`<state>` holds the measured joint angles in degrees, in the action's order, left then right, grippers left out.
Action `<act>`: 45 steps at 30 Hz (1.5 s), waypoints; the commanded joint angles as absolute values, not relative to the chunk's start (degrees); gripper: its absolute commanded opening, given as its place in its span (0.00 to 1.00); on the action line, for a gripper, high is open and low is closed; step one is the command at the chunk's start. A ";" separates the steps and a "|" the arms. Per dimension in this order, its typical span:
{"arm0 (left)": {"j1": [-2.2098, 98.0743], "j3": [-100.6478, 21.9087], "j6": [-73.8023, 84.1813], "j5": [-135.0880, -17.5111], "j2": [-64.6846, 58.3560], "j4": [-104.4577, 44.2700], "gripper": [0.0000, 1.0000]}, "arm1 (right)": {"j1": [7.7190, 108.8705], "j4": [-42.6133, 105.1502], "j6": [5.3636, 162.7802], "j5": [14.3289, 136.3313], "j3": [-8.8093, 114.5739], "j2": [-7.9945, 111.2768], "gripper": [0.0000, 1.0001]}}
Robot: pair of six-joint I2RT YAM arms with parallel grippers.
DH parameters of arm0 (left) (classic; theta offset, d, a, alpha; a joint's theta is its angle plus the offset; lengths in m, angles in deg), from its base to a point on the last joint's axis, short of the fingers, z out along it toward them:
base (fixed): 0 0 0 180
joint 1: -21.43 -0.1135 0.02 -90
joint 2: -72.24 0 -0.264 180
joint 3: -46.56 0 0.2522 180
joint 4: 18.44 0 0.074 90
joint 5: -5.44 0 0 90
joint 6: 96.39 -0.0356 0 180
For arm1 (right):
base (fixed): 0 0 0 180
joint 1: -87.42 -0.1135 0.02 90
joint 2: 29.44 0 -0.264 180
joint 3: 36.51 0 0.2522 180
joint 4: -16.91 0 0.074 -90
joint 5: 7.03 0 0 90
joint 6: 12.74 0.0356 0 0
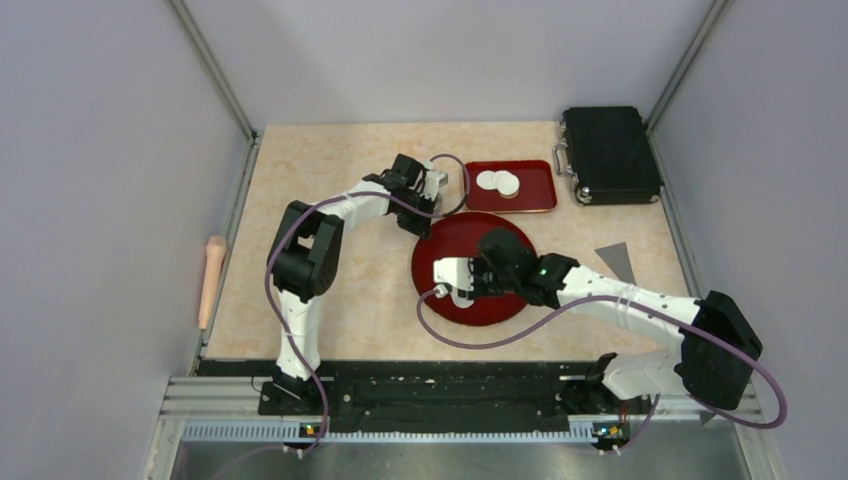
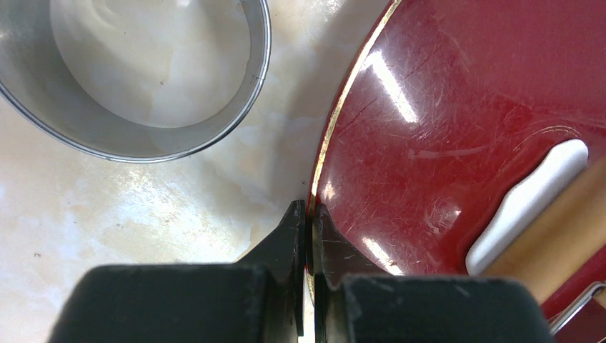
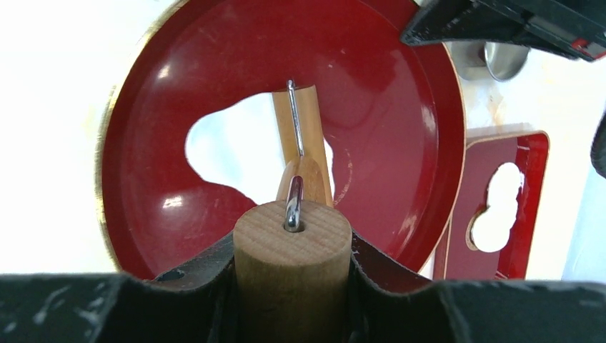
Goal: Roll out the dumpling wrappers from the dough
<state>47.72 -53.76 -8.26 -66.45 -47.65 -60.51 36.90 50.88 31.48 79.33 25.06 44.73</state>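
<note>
My left gripper [image 2: 309, 214] is pinched shut on the gold rim of the round red plate [image 2: 464, 107]; the metal ring [image 2: 71, 125] stands near it on the counter [image 2: 143, 221]; my right gripper [image 3: 293, 300] is clamped narrowly round the wooden handle of the rolling pin [image 3: 304, 121], which lies over the dough [image 3: 229, 153], a ragged flat sheet mid-plate, well apart from the rim; at least three dumpling wrappers [image 1: 498, 182] sit on the rectangular tray [image 1: 535, 192] beside the plate
</note>
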 commanded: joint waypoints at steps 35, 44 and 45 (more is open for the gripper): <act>47.49 -52.26 -10.00 -70.54 -49.62 -60.64 0.00 | 31.45 77.87 34.23 66.04 23.37 38.98 0.00; 47.53 -52.59 -10.03 -70.58 -49.89 -60.80 0.00 | 36.89 66.56 35.59 77.09 29.30 30.12 0.00; 47.49 -52.55 -9.93 -70.59 -49.92 -60.82 0.00 | 37.61 63.55 35.75 78.71 29.46 29.38 0.00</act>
<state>47.72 -53.76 -8.26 -66.45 -47.65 -60.51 34.50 70.73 33.64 73.93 25.91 34.35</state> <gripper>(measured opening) 0.036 0.337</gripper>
